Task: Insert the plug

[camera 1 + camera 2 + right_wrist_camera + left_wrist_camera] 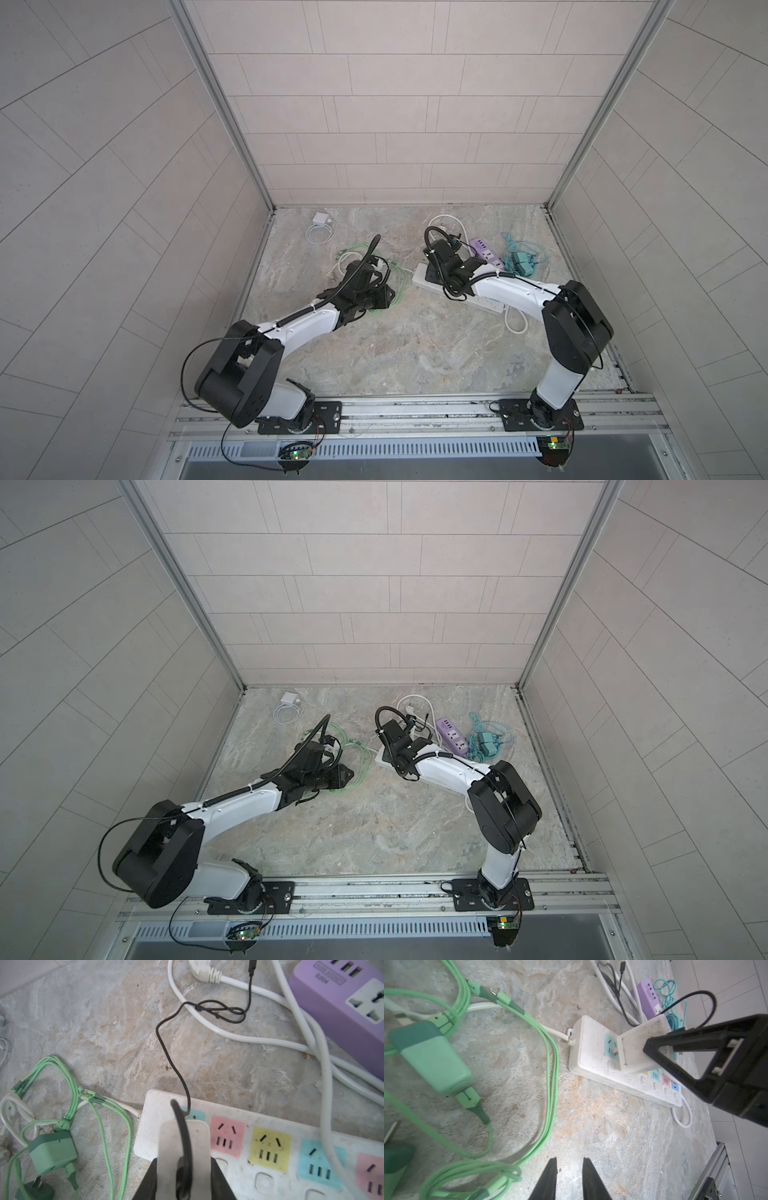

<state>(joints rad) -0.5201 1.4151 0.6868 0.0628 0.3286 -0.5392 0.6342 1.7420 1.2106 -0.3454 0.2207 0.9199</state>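
pale tiled walls [395, 104], marbled stone floor [395, 353].

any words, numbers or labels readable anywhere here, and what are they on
"S204" (the first character could be a 5): printed on the purple power strip, next to its USB ports, in the right wrist view.
Boxed line beside it on the same strip: too blurred to read.
Print on that strip in the left wrist view: too small to read.
White power strip: no lettering I can make out.

Robot lab cell, tiled walls [395, 104], aluminium frame [221, 104]
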